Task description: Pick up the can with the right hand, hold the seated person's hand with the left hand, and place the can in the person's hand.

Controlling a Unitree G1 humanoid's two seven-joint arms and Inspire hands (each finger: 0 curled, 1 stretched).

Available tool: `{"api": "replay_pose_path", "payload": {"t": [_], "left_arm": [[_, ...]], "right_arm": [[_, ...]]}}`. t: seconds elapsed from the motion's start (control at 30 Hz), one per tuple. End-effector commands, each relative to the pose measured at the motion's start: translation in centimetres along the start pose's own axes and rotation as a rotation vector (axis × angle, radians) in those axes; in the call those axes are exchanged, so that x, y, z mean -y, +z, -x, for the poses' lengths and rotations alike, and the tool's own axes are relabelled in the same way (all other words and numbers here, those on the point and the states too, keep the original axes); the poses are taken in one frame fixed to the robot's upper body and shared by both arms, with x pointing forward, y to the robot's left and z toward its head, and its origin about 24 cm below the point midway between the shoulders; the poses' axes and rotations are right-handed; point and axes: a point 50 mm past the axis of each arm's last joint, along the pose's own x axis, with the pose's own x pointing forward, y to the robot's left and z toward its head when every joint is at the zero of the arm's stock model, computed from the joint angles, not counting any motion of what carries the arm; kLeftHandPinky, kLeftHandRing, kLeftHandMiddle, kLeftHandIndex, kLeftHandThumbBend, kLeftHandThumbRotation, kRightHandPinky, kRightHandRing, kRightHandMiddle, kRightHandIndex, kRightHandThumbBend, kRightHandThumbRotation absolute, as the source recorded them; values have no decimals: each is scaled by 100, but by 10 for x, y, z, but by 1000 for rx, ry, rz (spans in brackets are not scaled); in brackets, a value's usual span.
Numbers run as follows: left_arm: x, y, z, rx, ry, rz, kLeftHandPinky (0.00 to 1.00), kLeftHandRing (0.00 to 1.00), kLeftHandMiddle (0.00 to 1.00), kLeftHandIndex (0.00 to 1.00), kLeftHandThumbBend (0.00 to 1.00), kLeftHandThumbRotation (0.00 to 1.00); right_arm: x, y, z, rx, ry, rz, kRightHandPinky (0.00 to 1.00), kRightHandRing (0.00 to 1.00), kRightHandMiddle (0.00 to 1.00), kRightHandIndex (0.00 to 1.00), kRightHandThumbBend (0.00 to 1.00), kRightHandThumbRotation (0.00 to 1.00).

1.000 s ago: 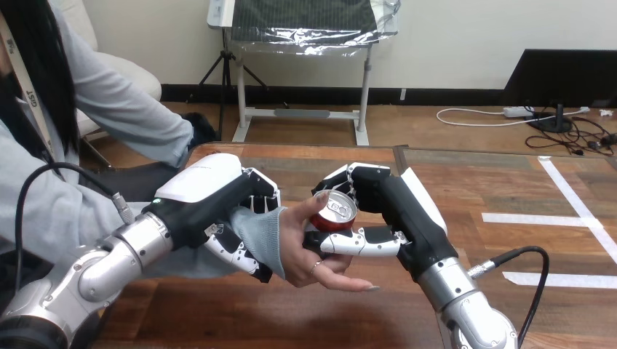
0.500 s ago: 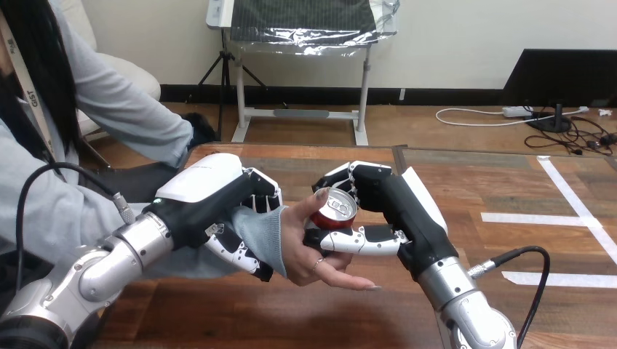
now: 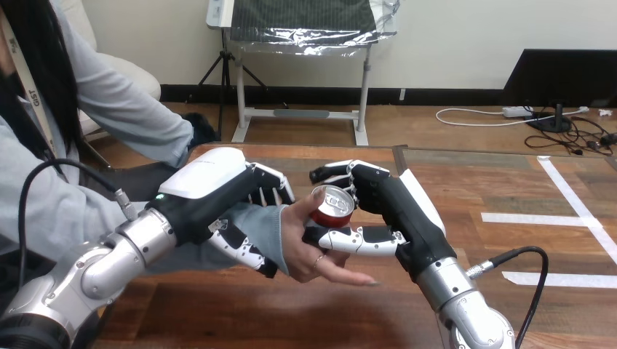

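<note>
I see the left hand [image 3: 211, 185] opening to let go of the person's wrist [image 3: 265, 227], over the grey sleeve. Its fingers [image 3: 271, 186] curl across the top and its thumb hooks underneath. The wrist is above the table [image 3: 291, 316], left of centre.

The right hand [image 3: 396, 212] comes in from the lower right and is opening to let go of the can [image 3: 332, 206]. Its fingers wrap round the far side and its thumb runs along beneath, with the can between them. The can is red with a silver top, which tilts toward my camera.

The person's hand [image 3: 311, 246] shows its back to my camera, just below and to the left of the can. Its thumb is raised against the can's left side and its fingers stretch out under the robot's thumb. Both the right hand and the person's hand are on the can. I cannot tell whether the can's base rests on the person's fingers.
</note>
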Motion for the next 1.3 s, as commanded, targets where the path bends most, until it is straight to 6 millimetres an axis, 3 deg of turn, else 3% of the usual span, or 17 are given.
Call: {"api": "replay_pose_path", "payload": {"t": [0.0,0.47,0.97,1.27], "left_arm": [[-21,13,-9,75,101,-20,45,50,56,61,100,15],[-20,13,-5,58,87,-26,51,60,66,71,100,20],[-19,14,-1,59,112,-20,71,76,77,80,100,25],[-19,15,1,60,121,-29,78,84,84,85,100,28]], "right_arm": [[9,24,-18,101,-23,32,54,61,67,72,83,1],[13,23,-19,93,-27,53,59,63,68,75,80,2],[18,23,-19,82,-34,75,64,66,69,77,80,7],[20,23,-19,78,-41,69,68,69,71,80,82,11]]}}
